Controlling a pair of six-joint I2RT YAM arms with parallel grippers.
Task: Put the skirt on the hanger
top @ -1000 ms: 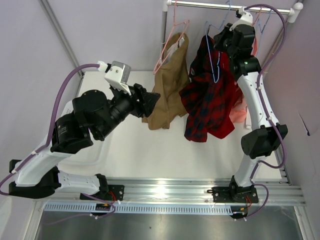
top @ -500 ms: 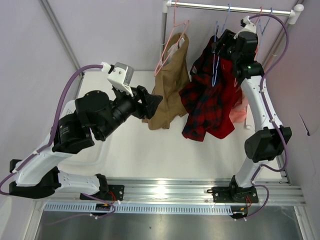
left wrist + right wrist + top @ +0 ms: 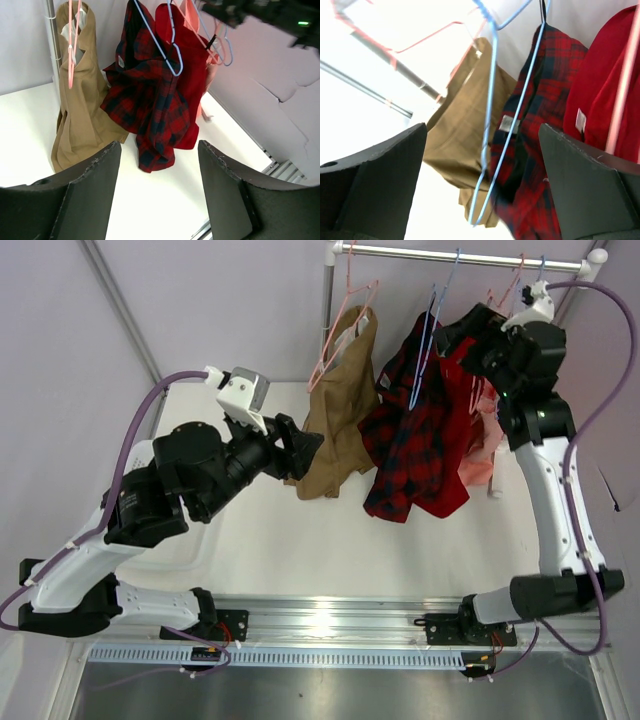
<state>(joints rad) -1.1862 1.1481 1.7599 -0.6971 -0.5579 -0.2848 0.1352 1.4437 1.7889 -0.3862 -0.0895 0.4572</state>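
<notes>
Rightward and away from the rail is where the right gripper (image 3: 462,332) is now sitting compared with one second ago, when it was closed at the hook of the thin light-blue wire hanger (image 3: 490,100). Its fingers are now standing spread wide, pinching nothing. Just beyond them the hanger is hanging free of the gripper from the horizontal metal rail (image 3: 450,252). The soft red and dark navy plaid skirt (image 3: 410,440) is hanging draped on this hanger. It is hanging between the tan garment (image 3: 340,410) on a pink wire hanger (image 3: 345,330) and the plain bright red garment (image 3: 465,410). Its lower edge is hanging above the white table (image 3: 300,540). The left gripper (image 3: 300,445) is hovering beside the tan garment, fingers spread, gripping nothing.
</notes>
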